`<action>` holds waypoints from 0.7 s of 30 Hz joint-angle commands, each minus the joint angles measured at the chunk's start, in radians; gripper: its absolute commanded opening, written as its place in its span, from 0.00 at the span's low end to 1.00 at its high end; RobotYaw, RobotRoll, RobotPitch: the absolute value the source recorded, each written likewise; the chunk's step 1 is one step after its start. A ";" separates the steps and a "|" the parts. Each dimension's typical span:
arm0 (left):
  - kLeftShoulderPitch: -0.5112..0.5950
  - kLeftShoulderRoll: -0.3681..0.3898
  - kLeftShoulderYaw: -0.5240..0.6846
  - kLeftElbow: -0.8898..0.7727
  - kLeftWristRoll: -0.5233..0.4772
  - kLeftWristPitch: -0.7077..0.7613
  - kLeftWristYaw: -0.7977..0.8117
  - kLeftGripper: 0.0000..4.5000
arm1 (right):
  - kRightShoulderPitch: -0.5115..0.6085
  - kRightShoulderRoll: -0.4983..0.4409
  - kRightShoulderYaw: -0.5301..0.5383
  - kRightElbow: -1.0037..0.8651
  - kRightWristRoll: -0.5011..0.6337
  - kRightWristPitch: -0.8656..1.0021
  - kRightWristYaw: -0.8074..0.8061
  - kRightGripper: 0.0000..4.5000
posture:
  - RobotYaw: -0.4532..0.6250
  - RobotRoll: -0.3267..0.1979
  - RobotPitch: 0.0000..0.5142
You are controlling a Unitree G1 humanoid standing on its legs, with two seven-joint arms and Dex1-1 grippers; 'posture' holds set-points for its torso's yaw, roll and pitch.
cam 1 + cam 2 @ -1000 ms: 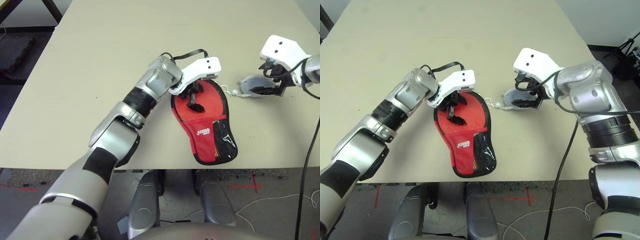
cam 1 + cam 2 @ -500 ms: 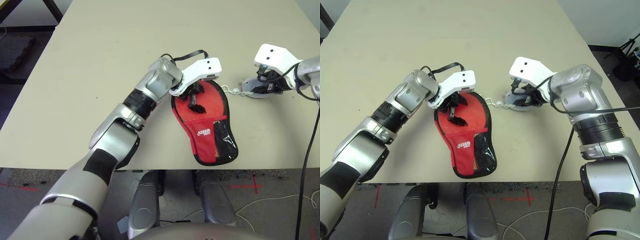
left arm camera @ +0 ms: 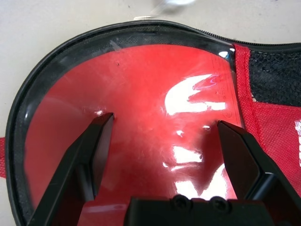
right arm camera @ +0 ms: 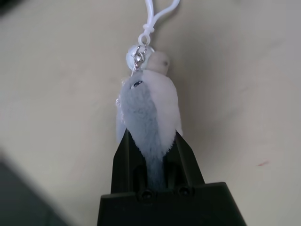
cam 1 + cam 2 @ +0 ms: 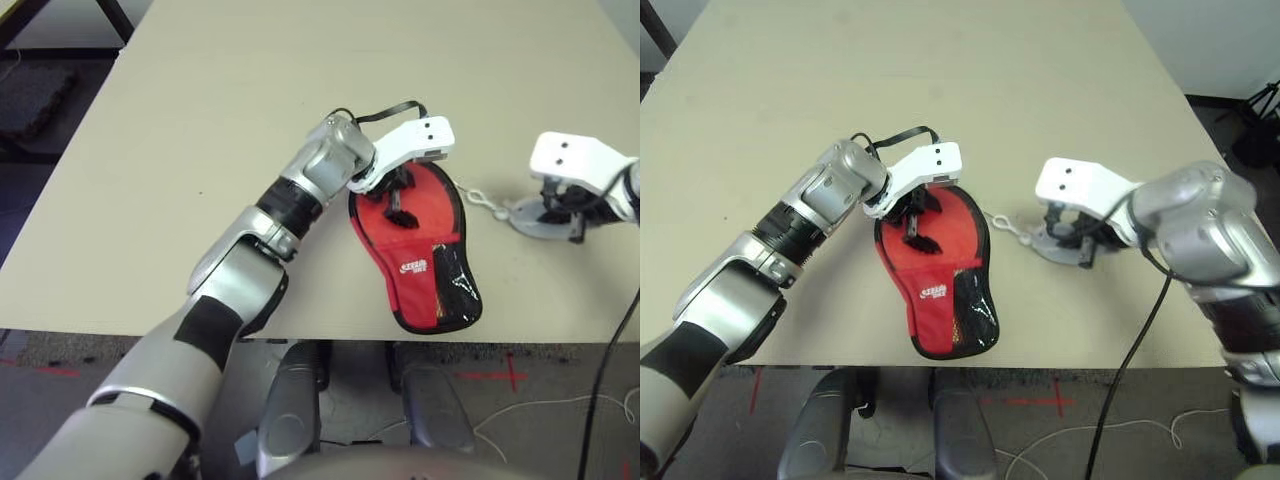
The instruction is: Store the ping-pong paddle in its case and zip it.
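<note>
The red case (image 5: 937, 285) lies flat near the table's front edge, round end away from me, black zipper edging (image 3: 61, 61) around it. Inside its round end shows the glossy red face of the ping-pong paddle (image 3: 141, 94); the handle is hidden in the case. My left gripper (image 5: 912, 215) is open, its fingertips (image 3: 104, 123) resting on that red face. To the right of the case, a grey-white fuzzy charm (image 4: 148, 113) lies on the table, joined to the case by a white cord (image 5: 1008, 226). My right gripper (image 5: 1072, 236) is shut on the charm.
The case's handle end, with its mesh pocket (image 5: 455, 285), reaches close to the table's front edge (image 5: 330, 332). Bare beige tabletop (image 5: 250, 90) stretches behind and to the left of both arms.
My right gripper has dropped onto the fuzzy charm and shut on it, drawing it slightly away from the case. The camera has shifted a little. The left gripper stays on the paddle face.
</note>
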 commanded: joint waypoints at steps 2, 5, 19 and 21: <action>0.054 -0.003 -0.060 0.056 0.025 0.017 -0.023 1.00 | 0.148 -0.072 -0.106 -0.143 0.109 0.105 0.013 0.03 | 0.31 0.62 0.58; 0.058 -0.005 -0.060 0.059 0.027 0.012 -0.022 1.00 | 0.281 -0.114 -0.199 -0.234 0.167 0.157 0.018 0.03 | 0.31 0.62 0.58; 0.056 -0.011 -0.055 0.073 0.030 0.002 -0.023 1.00 | 0.783 -0.135 -0.518 -0.471 0.258 0.214 0.016 0.03 | 0.29 0.62 0.58; 0.057 -0.011 -0.056 0.072 0.030 0.002 -0.022 1.00 | 0.801 -0.134 -0.531 -0.464 0.258 0.200 0.009 0.03 | 0.29 0.62 0.58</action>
